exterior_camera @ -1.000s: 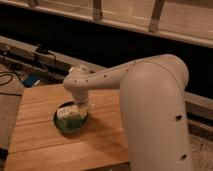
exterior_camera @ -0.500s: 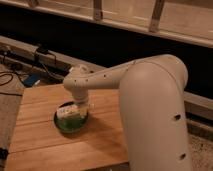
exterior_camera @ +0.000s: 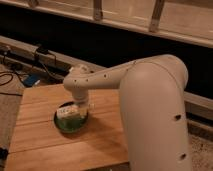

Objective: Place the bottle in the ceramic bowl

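The ceramic bowl (exterior_camera: 69,122) is dark green and round, and sits on the wooden table (exterior_camera: 40,140) left of centre. The bottle (exterior_camera: 66,111) is pale with a whitish label and lies on its side across the upper part of the bowl. My gripper (exterior_camera: 79,111) hangs from the white arm directly over the bowl's right side, right next to the bottle. The arm's wrist hides much of the gripper and the bowl's far right rim.
My large white arm (exterior_camera: 150,110) fills the right half of the view. Dark cables and a blue object (exterior_camera: 30,80) lie on the floor to the left of the table. A ledge and dark wall run behind the table.
The bottle and gripper stay over the bowl in all frames. Any movement is very slight.
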Controlling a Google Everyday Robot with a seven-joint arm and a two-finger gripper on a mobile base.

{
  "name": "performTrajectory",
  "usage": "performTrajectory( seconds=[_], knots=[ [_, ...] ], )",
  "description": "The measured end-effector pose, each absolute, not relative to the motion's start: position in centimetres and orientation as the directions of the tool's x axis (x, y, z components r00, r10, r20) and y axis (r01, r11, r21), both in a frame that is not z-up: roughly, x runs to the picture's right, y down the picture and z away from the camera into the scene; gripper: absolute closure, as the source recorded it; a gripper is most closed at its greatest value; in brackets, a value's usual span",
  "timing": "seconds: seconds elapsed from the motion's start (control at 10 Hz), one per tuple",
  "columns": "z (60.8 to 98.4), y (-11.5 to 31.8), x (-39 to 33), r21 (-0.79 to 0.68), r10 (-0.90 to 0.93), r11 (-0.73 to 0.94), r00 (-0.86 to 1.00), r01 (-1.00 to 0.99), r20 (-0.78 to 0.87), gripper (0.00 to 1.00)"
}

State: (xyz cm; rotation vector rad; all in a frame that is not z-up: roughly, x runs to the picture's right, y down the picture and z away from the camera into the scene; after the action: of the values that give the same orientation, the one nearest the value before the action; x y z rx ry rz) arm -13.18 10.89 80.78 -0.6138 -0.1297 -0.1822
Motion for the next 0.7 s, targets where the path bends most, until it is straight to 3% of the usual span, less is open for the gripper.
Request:
performTrajectory(
  seconds=[0.2, 0.3, 0.7],
  knots=[
    [80.76, 10.89, -13.21, -0.560, -0.131, 0.802, 0.976, 0.208, 0.175, 0.99],
    [80.76, 10.90, -13.20, -0.560, -0.131, 0.802, 0.976, 0.208, 0.175, 0.95],
    [80.75, 10.87, -13.20, -0.559, -0.131, 0.802, 0.976, 0.208, 0.175, 0.55]
  ],
)
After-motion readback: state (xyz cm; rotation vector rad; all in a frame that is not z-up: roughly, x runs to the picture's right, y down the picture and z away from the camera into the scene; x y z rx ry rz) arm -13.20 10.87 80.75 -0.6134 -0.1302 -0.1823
